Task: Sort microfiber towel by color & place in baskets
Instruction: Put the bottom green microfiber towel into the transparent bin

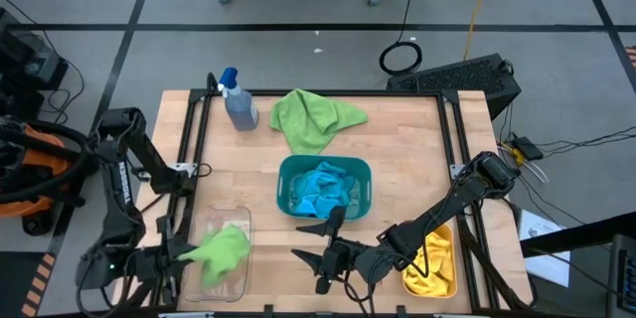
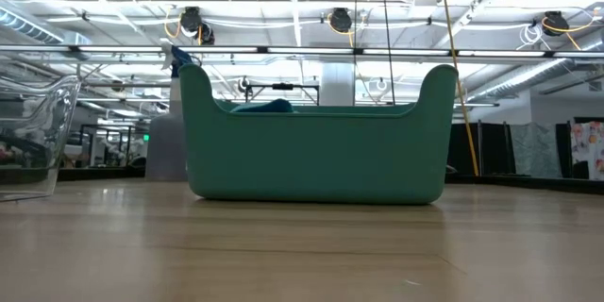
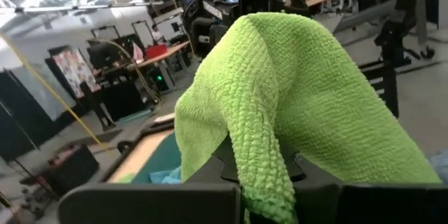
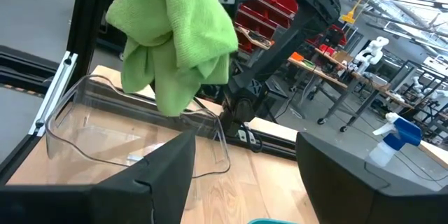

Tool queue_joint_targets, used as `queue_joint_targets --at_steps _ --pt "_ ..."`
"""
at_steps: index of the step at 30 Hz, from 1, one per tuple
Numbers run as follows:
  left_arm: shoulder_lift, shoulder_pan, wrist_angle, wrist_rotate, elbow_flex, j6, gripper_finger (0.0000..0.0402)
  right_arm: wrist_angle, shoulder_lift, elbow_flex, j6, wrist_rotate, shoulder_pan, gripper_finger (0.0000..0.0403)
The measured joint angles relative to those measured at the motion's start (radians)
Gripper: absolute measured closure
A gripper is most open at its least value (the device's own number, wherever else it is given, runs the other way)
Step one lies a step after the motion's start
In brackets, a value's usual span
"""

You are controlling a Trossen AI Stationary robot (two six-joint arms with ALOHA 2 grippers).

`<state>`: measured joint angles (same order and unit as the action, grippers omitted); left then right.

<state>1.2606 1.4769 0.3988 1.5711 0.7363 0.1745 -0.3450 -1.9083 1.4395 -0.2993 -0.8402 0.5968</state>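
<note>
My left gripper (image 1: 189, 251) is at the table's near left, shut on a lime green towel (image 1: 225, 249) held over the clear tub (image 1: 221, 221). The towel also shows in the right wrist view (image 4: 175, 35), bunched above the tub (image 4: 84, 126). My right gripper (image 1: 316, 256) is open and empty near the front edge, in front of the teal tub (image 1: 285, 187), its fingers pointing toward the table's left. A second green towel (image 1: 313, 117) lies flat on the table at the far side. Blue towels (image 1: 323, 191) lie in the teal tub and yellow ones (image 1: 435, 263) in the orange tub (image 1: 454, 258). My left gripper holds the green towel near its upper end, coming about level from the table's left side. The cloth (image 3: 280, 91) drapes over the fingers and hides the place of contact. The towel hangs slack and bunched (image 4: 171, 91) over the clear tub.
A grey spray bottle with a blue top (image 1: 238, 101) stands at the far left of the table. The teal tub (image 2: 316, 142) stands mid-table. Dark rails run along the table's left and right sides. Bare wood lies between the teal tub and the far green towel.
</note>
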Motion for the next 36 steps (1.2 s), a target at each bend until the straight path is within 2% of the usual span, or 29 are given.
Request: queue_joint_targets --at_steps 6,9,13,16,19,23,28,31,36 --pt "0.000 -0.013 -0.008 0.000 -0.032 -0.008 0.0384 0.001 0.000 0.000 0.000 0.000 0.000 0.0163" --pt "0.000 -0.051 -0.084 -0.017 -0.036 -0.012 0.0384 0.001 0.000 0.000 0.000 0.000 0.000 0.0163" --pt "-0.020 -0.123 -0.120 -0.168 -0.037 -0.004 0.0384 0.001 0.000 0.000 0.000 0.000 -0.002 0.0163" --pt "-0.065 -0.187 -0.184 -0.350 -0.037 -0.006 0.0384 0.001 0.000 0.000 -0.011 0.000 -0.002 0.0163" --pt "-0.138 -0.245 -0.318 -0.533 -0.037 -0.042 0.0384 0.000 0.000 0.000 -0.022 0.000 -0.002 0.0163" --pt "-0.269 -0.308 -0.606 -0.763 -0.037 -0.223 0.0384 0.001 0.000 0.000 -0.024 0.000 -0.002 0.0163" --pt "-0.387 -0.359 -0.891 -0.975 -0.037 -0.523 0.0384 0.002 0.000 0.000 -0.027 0.000 -0.002 0.0163" --pt "-0.408 -0.376 -0.974 -1.039 -0.037 -0.661 0.0384 0.003 0.000 0.000 -0.027 0.000 -0.002 0.0163" --pt "-0.396 -0.386 -1.132 -1.075 -0.037 -0.826 0.0384 0.003 0.000 0.000 -0.027 0.000 -0.002 0.0163"
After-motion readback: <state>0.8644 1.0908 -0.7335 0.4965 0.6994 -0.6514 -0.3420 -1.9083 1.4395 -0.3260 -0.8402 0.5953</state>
